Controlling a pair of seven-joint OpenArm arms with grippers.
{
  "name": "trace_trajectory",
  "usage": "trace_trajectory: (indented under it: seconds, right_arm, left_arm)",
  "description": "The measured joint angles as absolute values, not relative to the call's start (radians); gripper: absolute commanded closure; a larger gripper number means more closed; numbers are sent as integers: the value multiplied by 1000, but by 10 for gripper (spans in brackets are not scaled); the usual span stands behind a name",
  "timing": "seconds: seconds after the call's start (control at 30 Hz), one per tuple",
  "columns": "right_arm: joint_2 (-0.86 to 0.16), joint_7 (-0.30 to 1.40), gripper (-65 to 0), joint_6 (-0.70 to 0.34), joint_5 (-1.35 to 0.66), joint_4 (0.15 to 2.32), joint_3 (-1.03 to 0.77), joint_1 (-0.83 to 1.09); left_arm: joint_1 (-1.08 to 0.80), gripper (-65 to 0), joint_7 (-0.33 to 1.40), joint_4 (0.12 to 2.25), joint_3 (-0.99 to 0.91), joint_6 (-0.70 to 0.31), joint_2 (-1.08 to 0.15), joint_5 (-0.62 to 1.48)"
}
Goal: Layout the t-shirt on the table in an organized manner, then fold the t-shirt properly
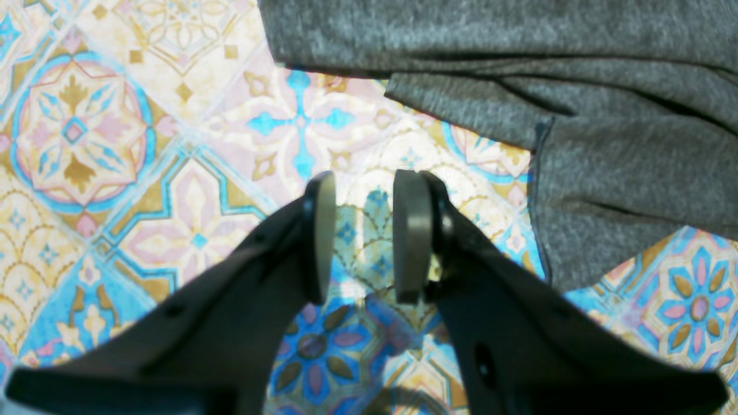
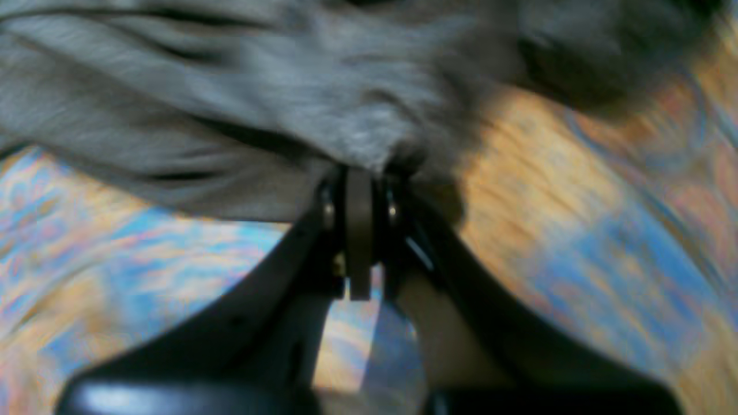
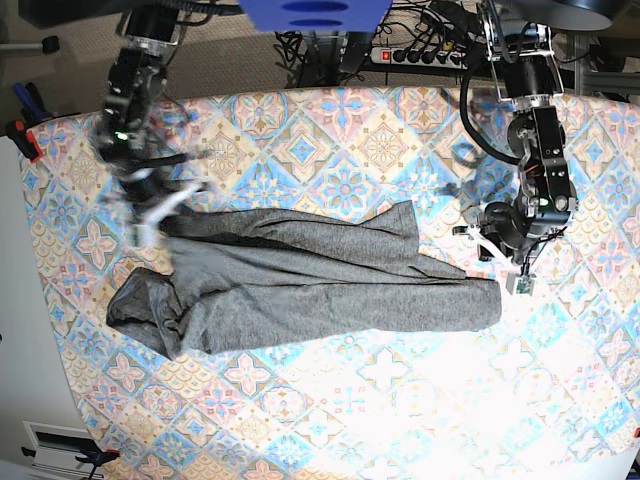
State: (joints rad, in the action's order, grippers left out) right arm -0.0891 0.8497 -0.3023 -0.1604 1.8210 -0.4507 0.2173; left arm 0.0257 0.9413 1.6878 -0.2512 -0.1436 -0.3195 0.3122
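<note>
We were still in layout: right gripper (image 2: pixel 360 184) pinched t-shirt (image 3: pixel 300 285) edge at 9 o'clock, left gripper (image 1: pixel 365 230) part-open, empty; next needs spreading

Right wrist heavily blurred; base glare, perhaps sunlight

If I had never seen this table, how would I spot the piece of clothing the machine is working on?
Look at the wide table covered in pastel diamond tiles. Across its middle lies a long, crumpled t-shirt, with the right gripper shut on one bunched edge. It is the only plain dark grey thing on that busy, colourful pattern.
</note>
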Motion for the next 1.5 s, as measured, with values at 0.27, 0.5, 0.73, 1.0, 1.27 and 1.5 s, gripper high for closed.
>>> trace_trajectory:
  seconds: [0.27, 0.5, 0.73, 1.0, 1.27, 1.5]
  right_arm:
    - [1, 850, 0, -305, -170, 1878, -565, 325]
    - [40, 845, 0, -324, -178, 1889, -668, 462]
    - [64, 791, 0, -333, -211, 1906, -762, 485]
    - [80, 763, 0, -327, -211, 1909, -698, 481]
    - [67, 772, 0, -299, -202, 1906, -909, 480]
    - [154, 781, 0, -314, -200, 1887, -1055, 403]
  left_arm:
    - [21, -162, 943, 1689, -250, -146, -323, 311]
    - [7, -162, 943, 1690, -249, -147, -313, 316]
    - [8, -162, 944, 1690, -248, -150, -310, 319]
    - [9, -162, 944, 1690, -243, -152, -310, 324]
    - [4, -161, 944, 1686, -249, -147, -316, 313]
    - [6, -161, 944, 1686, -249, -147, -319, 310]
